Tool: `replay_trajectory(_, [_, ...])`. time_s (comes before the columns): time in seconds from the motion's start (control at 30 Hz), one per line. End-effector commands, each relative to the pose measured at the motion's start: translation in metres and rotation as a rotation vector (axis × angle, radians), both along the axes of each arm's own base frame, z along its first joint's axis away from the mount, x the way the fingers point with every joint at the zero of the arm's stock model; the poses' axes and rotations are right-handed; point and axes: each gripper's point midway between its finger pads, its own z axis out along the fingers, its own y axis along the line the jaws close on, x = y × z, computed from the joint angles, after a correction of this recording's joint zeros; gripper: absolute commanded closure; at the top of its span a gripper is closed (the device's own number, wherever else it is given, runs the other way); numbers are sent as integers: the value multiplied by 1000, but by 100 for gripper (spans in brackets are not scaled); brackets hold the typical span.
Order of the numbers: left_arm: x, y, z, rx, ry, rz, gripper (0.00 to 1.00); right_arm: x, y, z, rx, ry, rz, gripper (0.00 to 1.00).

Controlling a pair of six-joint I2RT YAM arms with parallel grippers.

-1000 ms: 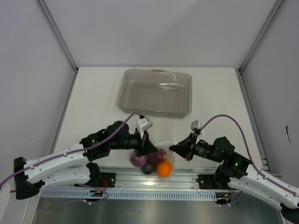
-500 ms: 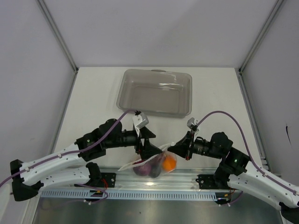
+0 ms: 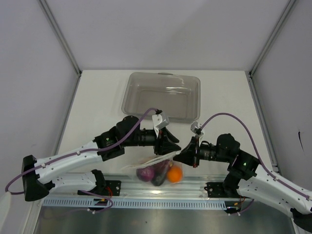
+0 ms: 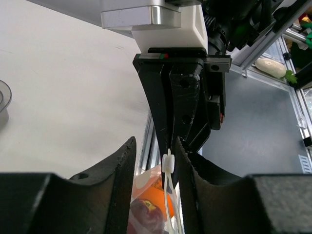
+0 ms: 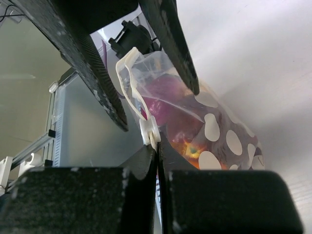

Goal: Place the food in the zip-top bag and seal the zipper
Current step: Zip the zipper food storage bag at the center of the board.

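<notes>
The zip-top bag [image 3: 130, 169], clear with white spots, hangs near the table's front edge. It holds the food: an orange [image 3: 174, 174], a purple ball [image 3: 145, 172] and a dark fruit [image 3: 160, 175]. My right gripper [image 3: 178, 157] is shut on the bag's top edge, right beside the white slider [image 5: 149, 131] of the zipper. Nose to nose with it, my left gripper [image 3: 173, 146] is open. Its fingers [image 4: 122, 165] straddle the zipper, and the slider [image 4: 168, 163] rests against the right-hand finger. The bag [image 5: 214, 126] bulges with purple and orange food in the right wrist view.
The rigid grey tray [image 3: 127, 100] sits at the back of the table, beyond both arms. An aluminium rail [image 3: 146, 189] runs along the near edge under the bag. A white toy vegetable [image 4: 270, 68] lies on the grey surface beyond the rail.
My left gripper let go of the bag, opened, and slid right along the top edge until it met the right gripper. The bag has risen and stretched out to the left.
</notes>
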Motion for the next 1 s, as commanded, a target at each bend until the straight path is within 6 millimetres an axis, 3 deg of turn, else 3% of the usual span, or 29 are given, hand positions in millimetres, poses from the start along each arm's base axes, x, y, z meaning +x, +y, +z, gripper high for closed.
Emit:
replay_trajectory(0.0, [-5,-5,25,-62,-46,-51,60,-3,-2,36,86,-39,7,100])
replay_trajectory(0.07, [-8,-5,23,-58,-38,-70,58,-4,-3,34,84,-42,11,100])
replay_trajectory(0.17, [-11,-5,21,-50,-17,-90,39,-6,-3,34,85,-48,20,100])
replay_trajectory(0.3, [-18,-2,15,-44,42,-135,30,-7,-7,32,79,-55,12,100])
replay_trajectory(0.47, [-19,2,8,-41,74,-144,35,-9,-10,31,76,-57,11,100])
replay_trajectory(0.83, [-25,-6,-7,-13,133,-193,37,-9,-9,34,85,-59,17,100])
replay_trajectory(0.97, [-26,-6,-13,2,148,-202,45,-8,-7,32,81,-54,18,100])
